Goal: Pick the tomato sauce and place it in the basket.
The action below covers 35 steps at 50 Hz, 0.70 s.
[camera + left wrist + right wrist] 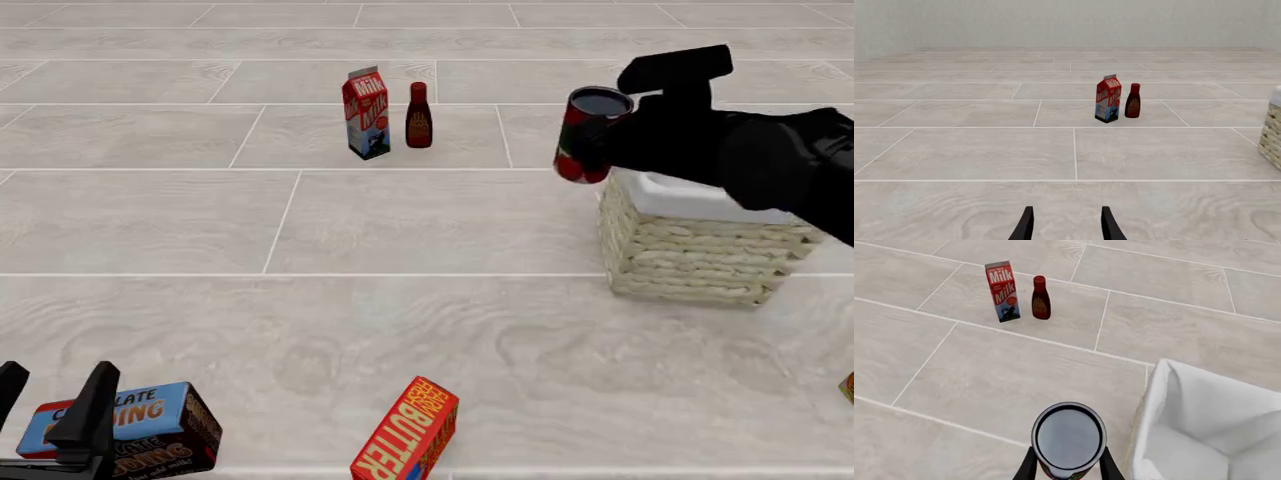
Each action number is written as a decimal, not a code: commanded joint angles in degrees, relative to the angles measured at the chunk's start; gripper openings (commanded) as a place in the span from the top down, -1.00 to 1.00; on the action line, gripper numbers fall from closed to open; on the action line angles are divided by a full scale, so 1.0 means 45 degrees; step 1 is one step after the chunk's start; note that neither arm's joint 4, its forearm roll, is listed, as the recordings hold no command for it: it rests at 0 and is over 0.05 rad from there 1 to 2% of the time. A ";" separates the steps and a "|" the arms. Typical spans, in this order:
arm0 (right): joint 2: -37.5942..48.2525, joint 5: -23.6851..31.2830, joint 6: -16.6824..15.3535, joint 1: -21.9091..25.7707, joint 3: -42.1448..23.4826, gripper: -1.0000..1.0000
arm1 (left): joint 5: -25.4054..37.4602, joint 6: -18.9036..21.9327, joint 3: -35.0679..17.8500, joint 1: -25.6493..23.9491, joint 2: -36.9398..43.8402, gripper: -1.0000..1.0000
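One stage is complete: the right tool (1067, 467) grips the tomato sauce (586, 135), lifted beside the basket (701, 250) rim. Remaining: carry over, release. Left tool (1066, 225) idles, parted.

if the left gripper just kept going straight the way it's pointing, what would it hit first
Probably nothing nearby. The left gripper is open with bare table ahead; the milk carton and dark red bottle stand far off, slightly to one side. Depth is uncertain.
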 commanded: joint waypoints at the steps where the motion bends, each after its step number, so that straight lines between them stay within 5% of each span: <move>1: -0.0080 0.0436 0.0043 -0.0566 -0.0604 1.00 | 0.0000 0.0000 0.0000 0.0000 0.0000 -1.00; 35: 0.0410 0.1340 -0.0472 -0.2923 -0.2437 1.00 | 0.0000 0.0000 0.0000 0.0000 0.0000 -1.00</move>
